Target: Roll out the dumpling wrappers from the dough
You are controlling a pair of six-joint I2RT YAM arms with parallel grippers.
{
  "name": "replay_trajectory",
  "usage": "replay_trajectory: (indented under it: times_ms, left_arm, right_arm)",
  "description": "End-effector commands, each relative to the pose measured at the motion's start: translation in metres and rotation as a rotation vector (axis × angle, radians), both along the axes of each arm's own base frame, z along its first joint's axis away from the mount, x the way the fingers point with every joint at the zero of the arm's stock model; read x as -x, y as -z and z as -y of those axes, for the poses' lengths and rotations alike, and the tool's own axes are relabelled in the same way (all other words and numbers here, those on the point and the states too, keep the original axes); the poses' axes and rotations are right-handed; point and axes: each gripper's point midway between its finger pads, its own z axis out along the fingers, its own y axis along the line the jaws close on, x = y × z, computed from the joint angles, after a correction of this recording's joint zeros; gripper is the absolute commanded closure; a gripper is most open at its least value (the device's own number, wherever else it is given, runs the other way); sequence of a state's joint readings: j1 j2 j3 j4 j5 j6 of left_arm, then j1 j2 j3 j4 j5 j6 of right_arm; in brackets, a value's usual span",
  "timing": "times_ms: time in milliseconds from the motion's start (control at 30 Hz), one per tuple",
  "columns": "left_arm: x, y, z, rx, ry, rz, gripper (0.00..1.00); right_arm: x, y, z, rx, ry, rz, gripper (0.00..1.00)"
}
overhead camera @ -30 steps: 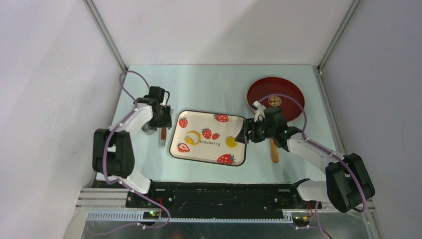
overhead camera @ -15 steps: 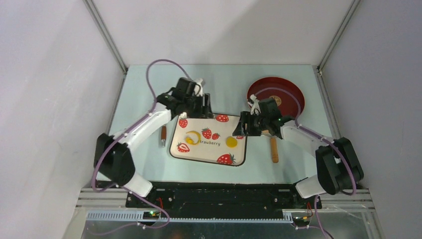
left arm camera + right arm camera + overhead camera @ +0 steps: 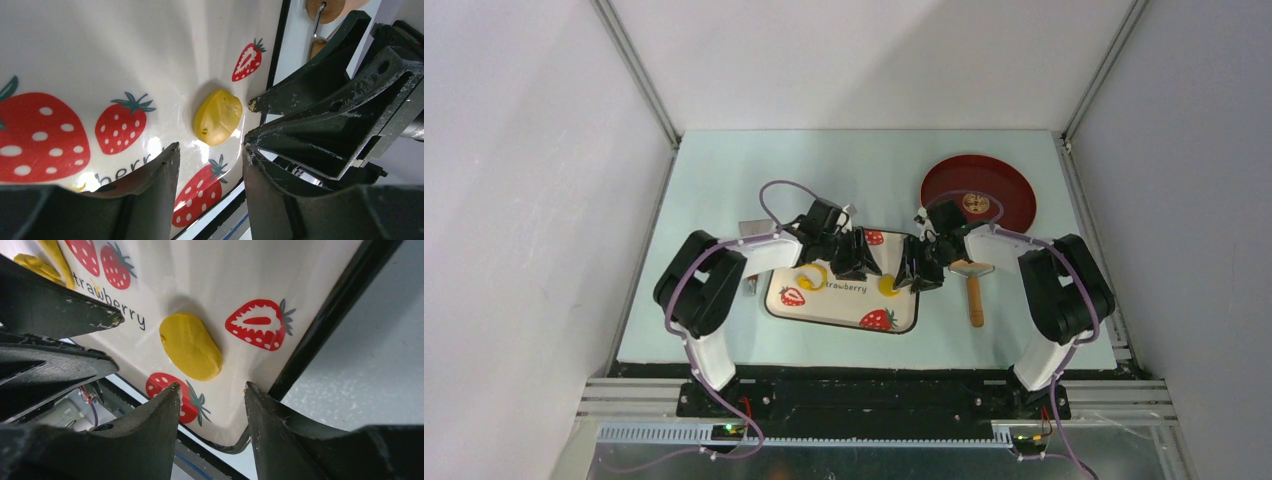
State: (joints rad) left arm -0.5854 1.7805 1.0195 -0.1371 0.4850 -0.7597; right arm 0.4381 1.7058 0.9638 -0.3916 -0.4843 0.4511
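Pale green desk (image 3: pixel 844 170) inside white walls, seen from above. Midway along it, toward the near edge: strawberry-print tray (image 3: pixel 824 310). Reaching over the tray from opposite sides, left tool (image 3: pixel 864 266) and right tool (image 3: pixel 912 276), tips almost meeting.

Lying between those tips, close to the tray's right edge: yellow dough, a small, thick oval lump. Toward the tray's left edge: ring of yellow dough (image 3: pixel 812 275). Near the desk's far right corner: red plate (image 3: pixel 979 170) with a gold emblem at its centre. Just off the tray's right edge, on the desk: wooden utensil (image 3: pixel 975 300).

Both tools released, jaws parted, nothing between them.

Seen from the right wrist, yellow lump directly ahead of the gap, nearly at the fingertips, long axis slanting across that gap. Seen from the left wrist, same lump ahead and a little further off. Probably the right tool nearer, so better placed for a pinch or press. Little room for either to close in without meeting the other.
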Motion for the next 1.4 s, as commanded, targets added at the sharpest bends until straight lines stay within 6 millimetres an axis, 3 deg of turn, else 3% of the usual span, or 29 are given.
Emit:
replay_trajectory:
  times_ms: [0, 600, 1000, 1367]
  left_arm:
    - [-0.009, -0.008, 0.021, 0.122, -0.007, 0.016, 0.49]
    - [0.003, 0.044, 0.014, 0.052, 0.005, -0.078, 0.63]
    - [0.009, 0.038, 0.017, 0.078, 0.023, -0.085, 0.73]
    - [0.008, 0.018, 0.033, 0.143, 0.067, -0.062, 0.79]
  right_arm:
    - [-0.005, 0.002, 0.0, 0.027, 0.029, -0.047, 0.46]
    - [-0.008, 0.022, -0.004, 0.038, 0.065, -0.125, 0.6]
    - [-0.007, 0.012, -0.018, -0.054, 0.086, -0.177, 0.64]
    - [-0.016, -0.007, -0.024, -0.113, 0.093, -0.131, 0.64]
